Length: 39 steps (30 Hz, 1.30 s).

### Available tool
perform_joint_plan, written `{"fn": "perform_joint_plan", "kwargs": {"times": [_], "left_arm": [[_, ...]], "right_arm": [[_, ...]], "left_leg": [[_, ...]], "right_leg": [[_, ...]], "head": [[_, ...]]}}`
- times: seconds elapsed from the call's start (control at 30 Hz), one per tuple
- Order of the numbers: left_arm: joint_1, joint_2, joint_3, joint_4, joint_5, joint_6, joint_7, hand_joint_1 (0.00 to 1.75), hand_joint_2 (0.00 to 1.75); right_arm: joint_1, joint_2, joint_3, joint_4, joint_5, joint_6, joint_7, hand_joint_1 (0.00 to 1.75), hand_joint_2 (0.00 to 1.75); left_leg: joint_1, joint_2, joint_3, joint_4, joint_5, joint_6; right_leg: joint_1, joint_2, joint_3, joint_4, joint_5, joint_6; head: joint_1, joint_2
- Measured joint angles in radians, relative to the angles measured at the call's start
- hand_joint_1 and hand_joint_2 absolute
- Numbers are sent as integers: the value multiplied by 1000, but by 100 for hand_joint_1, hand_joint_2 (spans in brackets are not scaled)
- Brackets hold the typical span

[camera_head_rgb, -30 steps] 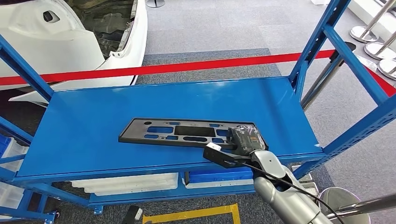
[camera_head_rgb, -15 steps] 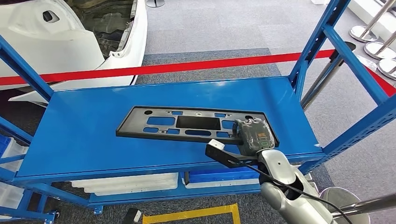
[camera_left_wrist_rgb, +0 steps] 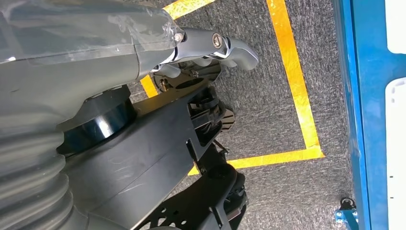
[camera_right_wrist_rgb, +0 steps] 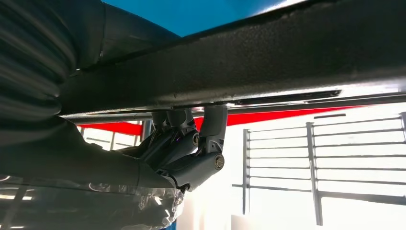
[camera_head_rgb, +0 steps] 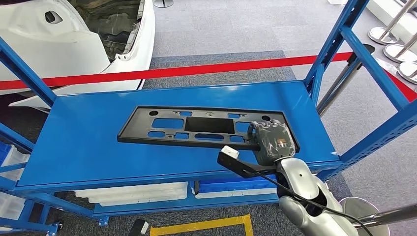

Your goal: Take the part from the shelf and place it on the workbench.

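Nearest, right hand (camera_head_rgb: 271, 140) clamped on the near right end of the black panel (camera_head_rgb: 196, 125), thumb side beneath, fingers (camera_right_wrist_rgb: 210, 125) hooked over the edge as seen from the right wrist. Left hand (camera_left_wrist_rgb: 210, 45) hanging low over grey carpet and yellow floor tape (camera_left_wrist_rgb: 294, 81), fingers curled in, nothing between them.

Farther out, panel stretched long and flat across the blue shelf (camera_head_rgb: 88, 142), gripped end apparently raised off the surface, far left end low on or close to it; cannot tell whether touching. Looks like a stiff moulded plastic frame, thin, full of cut-outs, so probably light but long and awkward. Held at one end only, likely to droop or twist about the grip and swing once clear. Better hold probably nearer the middle, by a solid bar between openings, or a second hand under the free end. Smooth edge, some risk of slipping.

Beyond, red barrier tape (camera_head_rgb: 196, 70) and a white car body (camera_head_rgb: 74, 44).
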<state>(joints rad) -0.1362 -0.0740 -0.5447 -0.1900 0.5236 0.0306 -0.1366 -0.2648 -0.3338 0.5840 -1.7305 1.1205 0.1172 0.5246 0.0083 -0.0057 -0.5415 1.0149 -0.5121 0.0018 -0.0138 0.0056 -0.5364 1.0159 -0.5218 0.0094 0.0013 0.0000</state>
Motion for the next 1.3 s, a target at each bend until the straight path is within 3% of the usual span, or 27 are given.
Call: {"fn": "perform_joint_plan", "kwargs": {"times": [0.33, 0.53, 0.67, 0.73, 0.8, 0.9, 0.93, 0.97, 1.03, 1.1, 1.17, 1.23, 1.3], "left_arm": [[0, 0, 0, 0, -3, -4, 0, 0, 175], [0, 0, 0, 0, 0, -6, 8, 0, 175], [-1, 0, 0, 0, 0, -7, 9, 0, 175], [-1, 0, 0, 0, 0, -8, 10, 0, 175], [-2, 0, 0, 0, 0, -8, 12, 0, 175], [-1, 0, 0, 0, 0, -8, 13, 0, 175], [-1, 1, 0, 0, 0, -7, 13, 0, 175], [0, 1, 0, 0, 1, -7, 13, 0, 175], [0, 1, 0, 0, 1, -6, 13, 0, 175], [-1, 1, 0, 0, 2, -6, 14, 0, 175], [-1, 2, 0, 0, 2, -6, 14, 0, 175], [0, 2, 0, 0, 2, -6, 14, 0, 175], [-1, 2, 0, 0, 2, -6, 14, 0, 175]], "right_arm": [[40, -23, -42, -112, -34, -80, 23, 175, 175], [61, -35, -58, -173, -47, -78, 26, 175, 175], [68, -38, -58, -196, -51, -77, 26, 175, 175], [70, -41, -59, -207, -52, -76, 26, 175, 175], [70, -43, -60, -215, -55, -77, 24, 175, 175], [73, -45, -61, -220, -60, -76, 23, 175, 175], [74, -46, -61, -220, -60, -75, 23, 175, 175], [75, -46, -61, -220, -61, -75, 22, 175, 175], [75, -47, -61, -220, -61, -75, 21, 175, 175], [75, -47, -62, -221, -62, -74, 21, 175, 175], [76, -47, -62, -223, -62, -74, 21, 175, 175], [77, -47, -62, -224, -62, -74, 21, 175, 175], [76, -48, -62, -226, -63, -74, 21, 175, 175]], "left_leg": [[0, 0, 0, 0, 0, 0], [-5, 0, -1, 5, -2, 3], [-9, 0, -3, 8, -3, 8], [-5, 2, 1, -3, 3, 17], [2, 5, 8, -21, 13, 29], [4, 8, 10, -27, 16, 33], [5, 8, 10, -26, 14, 32], [7, 7, 11, -24, 12, 29], [14, 5, 13, -13, 2, 18], [15, 2, 8, 6, -12, 1], [12, 1, 2, 14, -16, -12], [14, 1, 1, 15, -17, -22], [15, 2, -14, 58, -47, -30]], "right_leg": [[0, 0, 0, 0, 0, 0], [-7, 0, 0, -2, 1, 2], [-11, 0, 0, -3, 3, 8], [-11, 0, 2, -3, 2, 14], [-10, 0, -18, 42, -28, 18], [-13, -1, -112, 221, -102, 24], [-15, -1, -135, 257, -104, 27], [-17, -1, -142, 259, -86, 30], [-23, -2, -107, 156, -10, 37], [-23, -1, -67, 56, 31, 38], [-17, 3, -64, 40, 25, 27], [-16, 4, -68, 41, 26, 12], [-17, 1, -67, 38, 28, 0]], "head": [[0, 0], [-2, 0], [-3, 0], [-4, 0], [2, 0], [16, 0], [19, 0], [21, 0], [25, 0], [34, 0], [33, 0], [22, 0], [10, 0]]}}
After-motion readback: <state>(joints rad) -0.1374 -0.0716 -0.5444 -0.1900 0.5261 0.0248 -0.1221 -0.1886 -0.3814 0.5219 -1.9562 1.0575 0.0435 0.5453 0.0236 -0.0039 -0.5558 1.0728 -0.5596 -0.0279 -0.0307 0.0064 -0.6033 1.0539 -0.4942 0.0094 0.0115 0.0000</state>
